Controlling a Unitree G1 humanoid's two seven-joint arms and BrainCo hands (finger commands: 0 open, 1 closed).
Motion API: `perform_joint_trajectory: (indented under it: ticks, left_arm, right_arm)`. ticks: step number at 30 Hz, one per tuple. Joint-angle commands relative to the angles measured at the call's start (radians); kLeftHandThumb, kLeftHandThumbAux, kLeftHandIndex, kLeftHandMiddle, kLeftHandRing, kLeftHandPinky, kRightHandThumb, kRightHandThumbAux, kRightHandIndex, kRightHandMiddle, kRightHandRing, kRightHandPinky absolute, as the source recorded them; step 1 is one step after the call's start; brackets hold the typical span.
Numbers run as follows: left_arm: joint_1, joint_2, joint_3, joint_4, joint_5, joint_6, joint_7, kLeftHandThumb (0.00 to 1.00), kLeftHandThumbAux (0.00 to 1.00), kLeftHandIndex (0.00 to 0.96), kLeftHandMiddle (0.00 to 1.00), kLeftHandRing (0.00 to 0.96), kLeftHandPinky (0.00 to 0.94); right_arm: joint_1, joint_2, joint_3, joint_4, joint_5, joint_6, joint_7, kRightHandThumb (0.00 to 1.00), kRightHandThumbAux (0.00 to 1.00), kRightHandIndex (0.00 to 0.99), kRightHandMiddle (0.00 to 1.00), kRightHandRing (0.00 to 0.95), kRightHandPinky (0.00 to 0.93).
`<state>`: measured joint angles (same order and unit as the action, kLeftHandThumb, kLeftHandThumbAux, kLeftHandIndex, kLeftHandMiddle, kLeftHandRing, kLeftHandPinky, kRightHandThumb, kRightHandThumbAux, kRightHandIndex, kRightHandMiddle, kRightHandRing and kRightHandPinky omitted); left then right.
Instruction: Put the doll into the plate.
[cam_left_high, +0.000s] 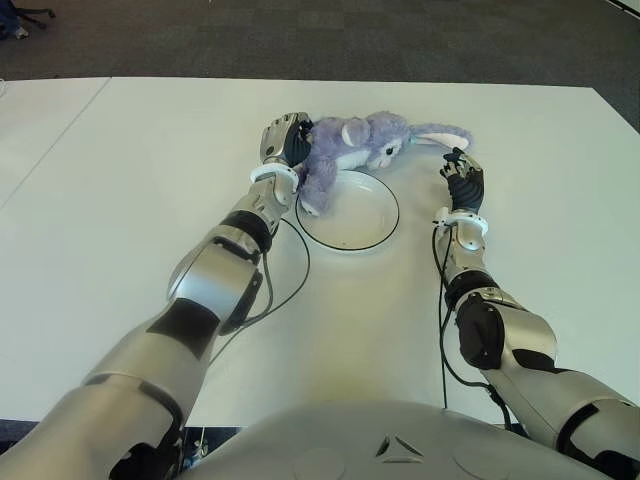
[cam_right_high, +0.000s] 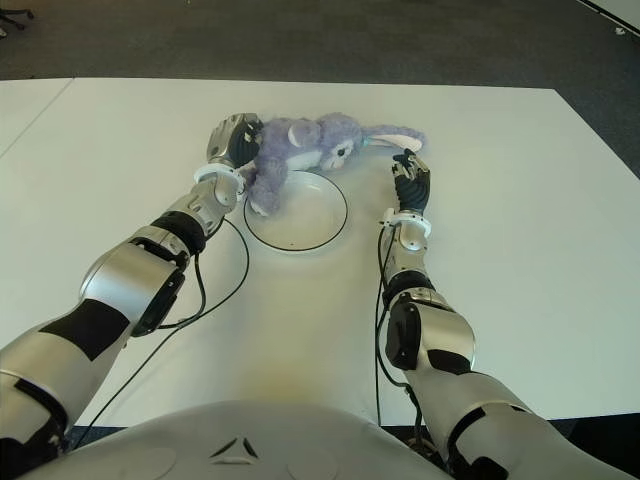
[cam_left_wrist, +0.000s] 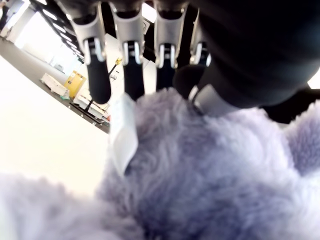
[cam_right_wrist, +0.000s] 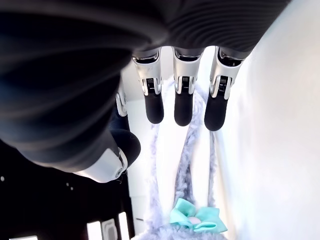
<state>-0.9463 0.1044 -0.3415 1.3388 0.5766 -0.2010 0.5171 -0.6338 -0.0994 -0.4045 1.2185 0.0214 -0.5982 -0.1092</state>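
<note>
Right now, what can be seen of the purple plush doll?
The fluffy lilac plush bunny doll lies on its side across the far rim of the round white plate, one leg hanging into it. Its long ears, tied with a mint bow, stretch toward the open right robot hand. The left robot hand grips its rear, beside a white tag.
</note>
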Motion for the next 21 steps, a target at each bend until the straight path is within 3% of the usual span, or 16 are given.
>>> perform_joint_trajectory:
  ticks: [1,8,12,13,15,16,21]
  left_arm:
    - [0.033,0.013,-0.068,0.047,0.071,0.098,-0.031,0.709,0.684,0.425,0.314,0.282,0.253]
    - [0.023,0.013,-0.093,0.049,0.084,0.154,-0.093,0.696,0.691,0.419,0.233,0.207,0.184]
    - [0.02,0.011,-0.09,0.047,0.071,0.16,-0.113,0.685,0.701,0.408,0.164,0.145,0.118]
    - [0.019,0.01,-0.089,0.046,0.068,0.16,-0.118,0.477,0.509,0.237,0.126,0.109,0.078]
    - [0.017,0.007,-0.086,0.044,0.064,0.161,-0.125,0.397,0.438,0.121,0.043,0.014,0.009]
    - [0.015,0.004,-0.085,0.042,0.062,0.162,-0.127,0.378,0.404,0.035,0.01,0.003,0.002]
    - [0.001,-0.004,-0.08,0.034,0.054,0.162,-0.136,0.354,0.37,0.0,0.0,0.0,0.0]
  right_arm:
    - [0.214,0.093,-0.016,0.141,0.019,0.107,-0.005,0.725,0.722,0.414,0.143,0.173,0.232]
    - [0.214,0.096,-0.022,0.14,0.024,0.106,0.004,0.721,0.722,0.414,0.144,0.143,0.186]
    - [0.215,0.096,-0.021,0.139,0.02,0.098,0.006,0.727,0.723,0.414,0.147,0.169,0.316]
    - [0.216,0.095,-0.02,0.139,0.019,0.098,0.006,0.728,0.723,0.414,0.148,0.176,0.32]
    - [0.216,0.095,-0.019,0.14,0.017,0.099,0.007,0.728,0.723,0.414,0.145,0.177,0.306]
    - [0.215,0.095,-0.018,0.14,0.016,0.1,0.007,0.726,0.723,0.414,0.144,0.171,0.246]
    - [0.215,0.095,-0.023,0.139,0.022,0.104,0.012,0.723,0.722,0.414,0.14,0.161,0.222]
